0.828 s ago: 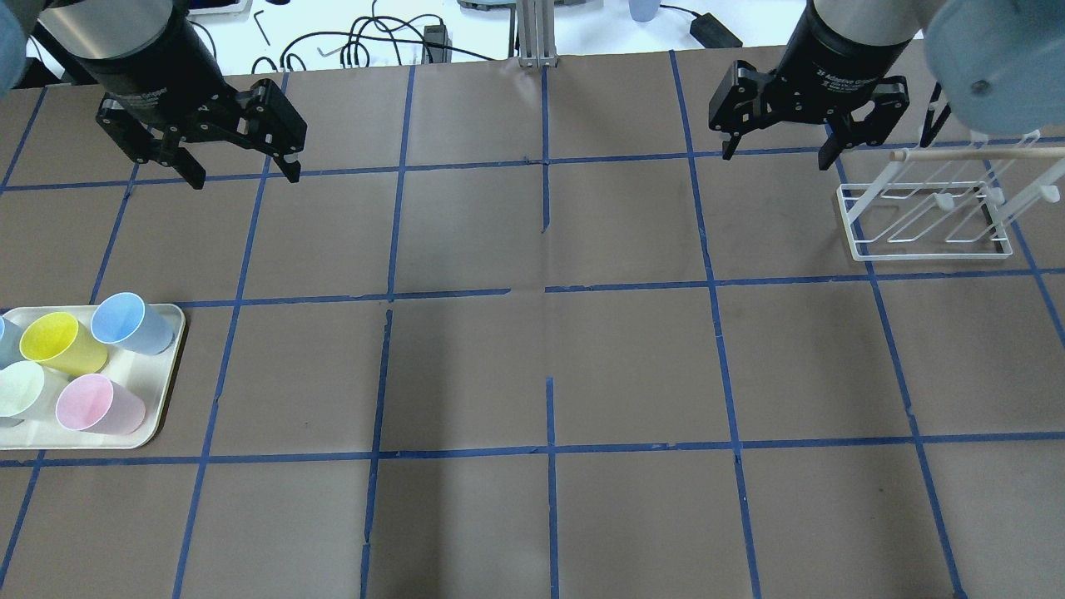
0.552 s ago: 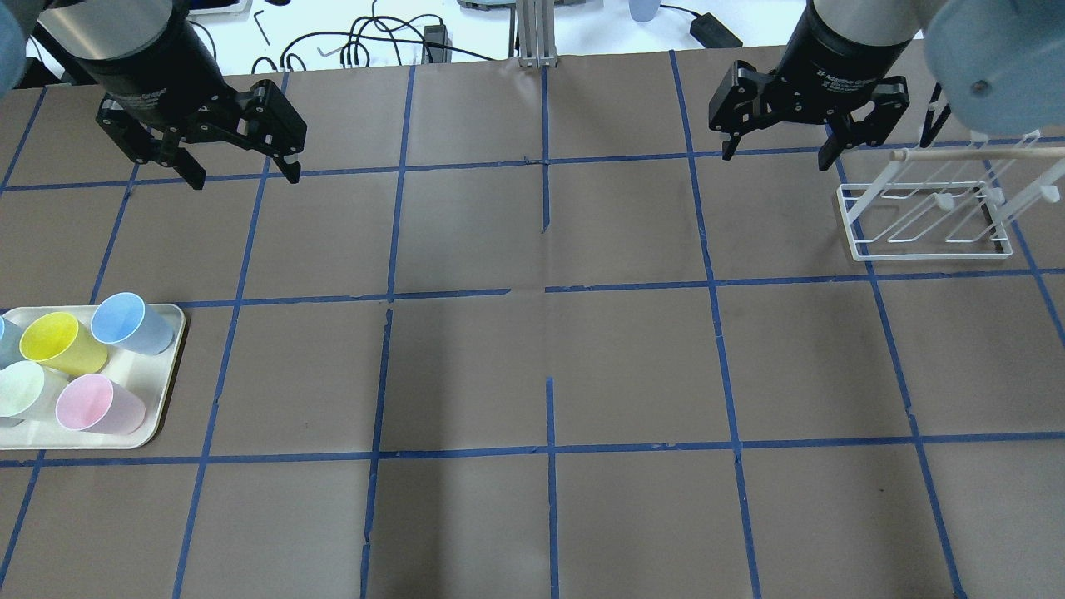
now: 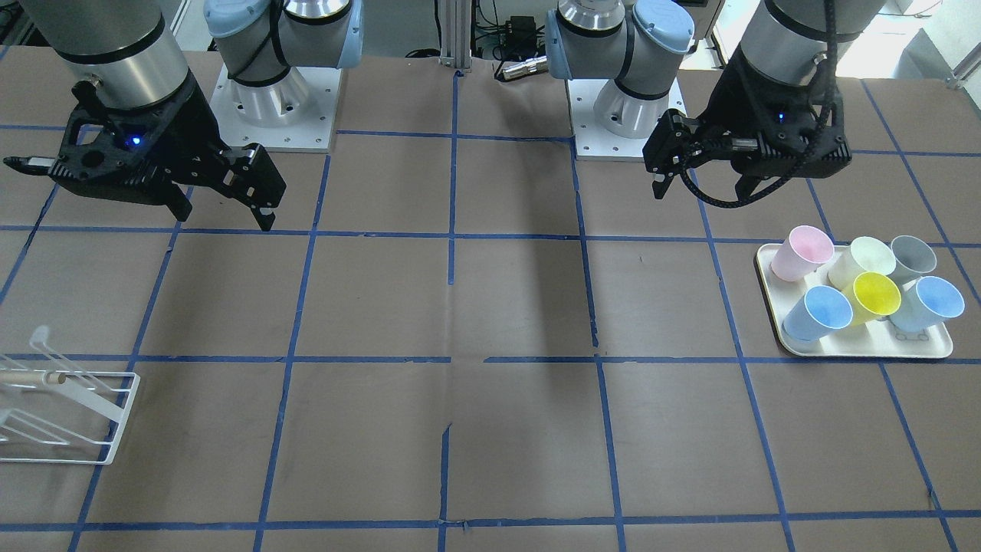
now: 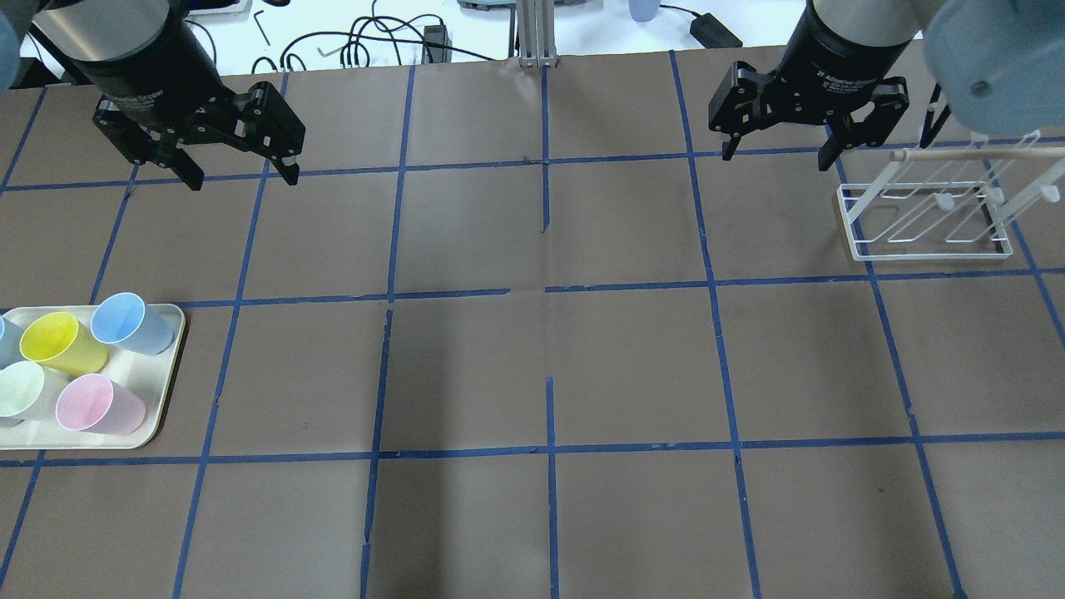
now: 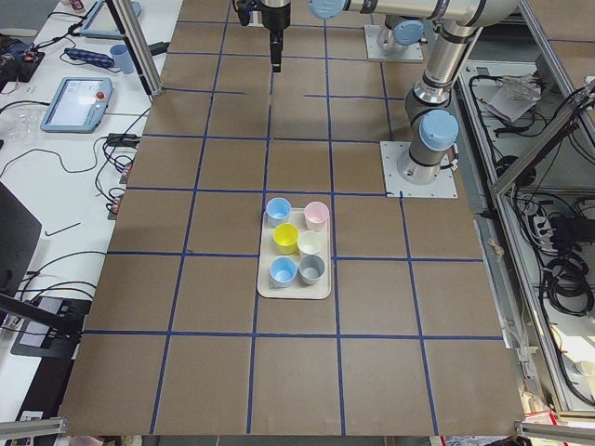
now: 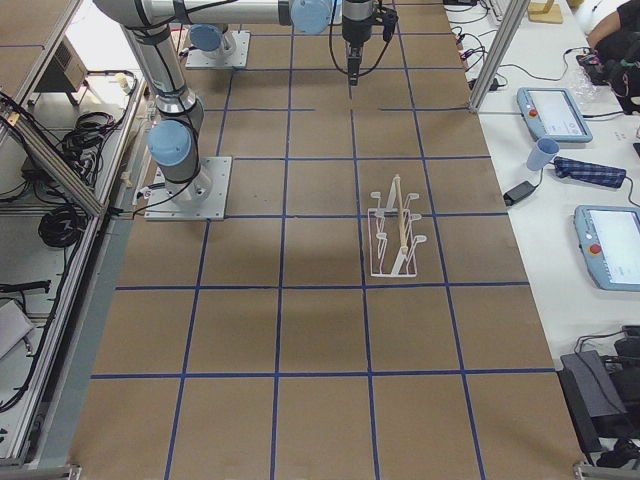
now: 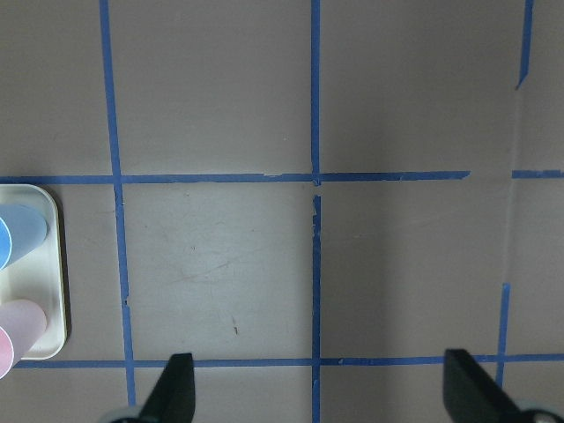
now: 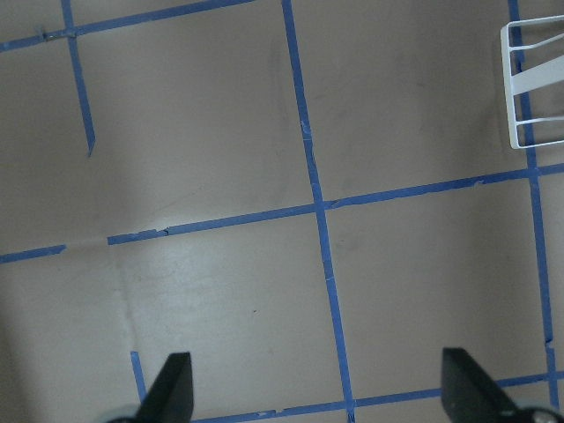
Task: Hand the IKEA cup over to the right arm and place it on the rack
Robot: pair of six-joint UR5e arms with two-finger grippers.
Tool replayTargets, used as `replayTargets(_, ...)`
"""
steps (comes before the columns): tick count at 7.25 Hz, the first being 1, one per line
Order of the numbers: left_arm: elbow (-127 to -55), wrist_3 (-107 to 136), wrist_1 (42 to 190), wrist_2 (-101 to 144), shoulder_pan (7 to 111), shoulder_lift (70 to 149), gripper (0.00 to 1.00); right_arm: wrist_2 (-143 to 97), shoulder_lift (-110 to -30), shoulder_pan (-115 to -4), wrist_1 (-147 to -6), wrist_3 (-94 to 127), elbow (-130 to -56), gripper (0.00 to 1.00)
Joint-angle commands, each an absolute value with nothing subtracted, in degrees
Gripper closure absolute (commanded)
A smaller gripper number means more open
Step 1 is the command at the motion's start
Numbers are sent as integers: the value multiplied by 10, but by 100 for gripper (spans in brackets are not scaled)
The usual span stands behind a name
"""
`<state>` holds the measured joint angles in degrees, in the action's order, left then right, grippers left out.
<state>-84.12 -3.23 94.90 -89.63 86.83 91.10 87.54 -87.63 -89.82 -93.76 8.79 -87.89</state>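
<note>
The lemon-yellow IKEA cup (image 4: 58,341) stands upright among other cups on a cream tray (image 4: 162,374) at the table's left edge. It also shows in the front view (image 3: 876,295) and the left side view (image 5: 285,237). My left gripper (image 4: 244,179) is open and empty, hovering high, far back from the tray. My right gripper (image 4: 775,158) is open and empty, hovering just left of the white wire rack (image 4: 928,225) with its wooden dowel. The rack also shows in the front view (image 3: 69,414). The left wrist view shows only the tray's corner (image 7: 53,264) and parts of a blue and a pink cup.
Blue (image 4: 125,320), pink (image 4: 96,403) and pale cream (image 4: 21,389) cups share the tray, and the front view also shows a grey one (image 3: 912,257). Cables (image 4: 366,42) lie beyond the far edge. The arm bases (image 3: 276,100) stand at the robot's side.
The left gripper has stayed in place. The right gripper, cups and rack have not visibly moved.
</note>
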Motion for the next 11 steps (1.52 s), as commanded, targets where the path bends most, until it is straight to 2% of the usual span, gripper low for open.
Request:
replayTargets(1,-842,-33,949,-896,868,911,0,875,-876,-898,-937,88,-879,0)
replayTargets(5,-832,-39,981,-896,854,911,0,875,-875,-898,-940,88,-877,0)
replayTargets(8,-839,-175,998,-895,753,908,0,875,-875,-898,-940,88,-875,0)
replayTargets(11,-848,-400,981,-896,639,944,0,875,-875,-898,-939,88,-879,0)
